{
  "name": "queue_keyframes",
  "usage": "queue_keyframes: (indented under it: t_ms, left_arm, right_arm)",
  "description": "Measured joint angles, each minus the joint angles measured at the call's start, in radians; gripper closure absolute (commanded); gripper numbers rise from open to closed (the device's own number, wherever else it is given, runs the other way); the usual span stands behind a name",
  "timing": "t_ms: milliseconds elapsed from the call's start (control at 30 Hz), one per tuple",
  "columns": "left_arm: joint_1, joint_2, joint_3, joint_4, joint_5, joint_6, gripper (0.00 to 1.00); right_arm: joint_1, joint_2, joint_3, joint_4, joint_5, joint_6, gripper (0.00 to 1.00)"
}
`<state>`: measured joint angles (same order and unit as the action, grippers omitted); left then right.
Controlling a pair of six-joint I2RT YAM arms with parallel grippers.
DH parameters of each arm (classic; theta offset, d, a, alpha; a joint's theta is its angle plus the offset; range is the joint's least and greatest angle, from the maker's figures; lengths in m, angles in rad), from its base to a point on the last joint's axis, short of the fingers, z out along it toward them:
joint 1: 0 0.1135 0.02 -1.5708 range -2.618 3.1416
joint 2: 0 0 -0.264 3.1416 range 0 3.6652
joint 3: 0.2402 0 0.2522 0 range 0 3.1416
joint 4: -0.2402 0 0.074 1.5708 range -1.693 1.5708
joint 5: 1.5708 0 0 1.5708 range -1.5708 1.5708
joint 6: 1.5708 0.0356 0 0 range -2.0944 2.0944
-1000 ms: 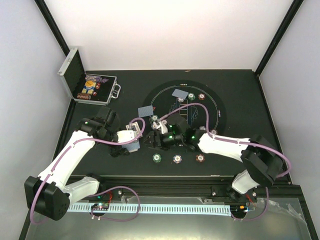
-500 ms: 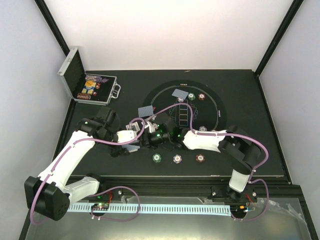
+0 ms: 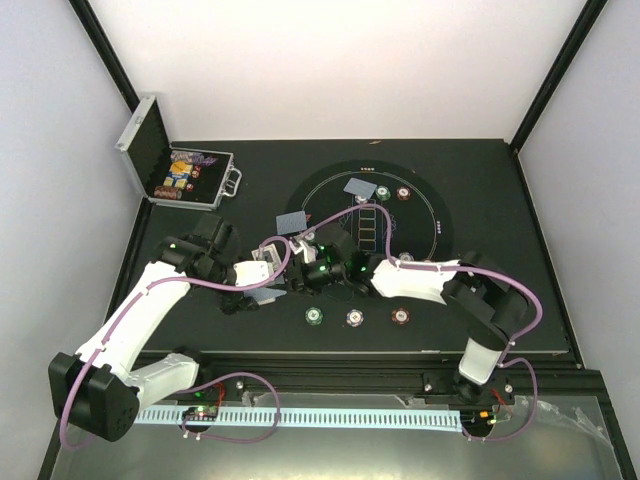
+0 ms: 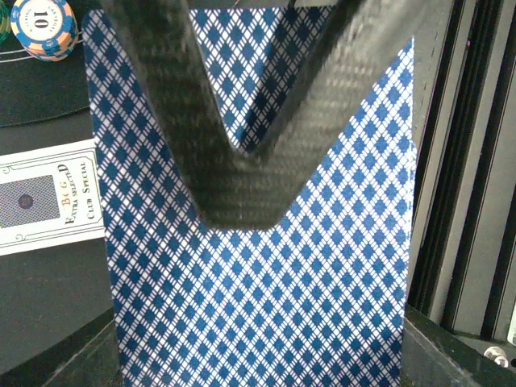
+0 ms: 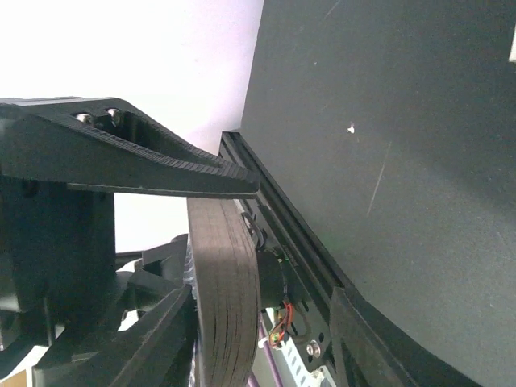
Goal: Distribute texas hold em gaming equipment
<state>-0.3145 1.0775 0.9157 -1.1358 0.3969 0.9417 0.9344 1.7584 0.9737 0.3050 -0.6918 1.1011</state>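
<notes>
Left end effector (image 4: 242,197) pinches the card deck (image 4: 266,322); right wrist view alone shows its stacked edge.

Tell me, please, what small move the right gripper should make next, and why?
Probably close the right gripper on the top card of the deck and draw it off. The left gripper is shut on the deck, presenting it; the right gripper's jaws stand apart at the deck's edge, and two face-down cards already lie out on the table.
</notes>
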Motion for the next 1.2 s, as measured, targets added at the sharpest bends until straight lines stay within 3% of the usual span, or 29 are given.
queue_keyframes:
  t_ms: [333, 833, 967, 1200]
  left_arm:
    - [0.0, 0.0, 0.0, -0.001, -0.003, 0.0, 0.98]
    - [0.0, 0.0, 0.0, 0.0, -0.01, 0.0, 0.98]
    - [0.0, 0.0, 0.0, 0.0, -0.011, 0.0, 0.98]
    - [0.0, 0.0, 0.0, 0.0, -0.011, 0.0, 0.98]
  right_arm:
    - [-0.013, -0.076, -0.003, -0.088, 0.011, -0.059, 0.88]
    - [-0.071, -0.183, -0.01, -0.26, 0.042, -0.134, 0.99]
    - [-0.164, -0.263, -0.063, -0.333, 0.046, -0.181, 0.99]
    - [-0.438, -0.387, -0.224, -0.451, 0.054, -0.29, 0.99]
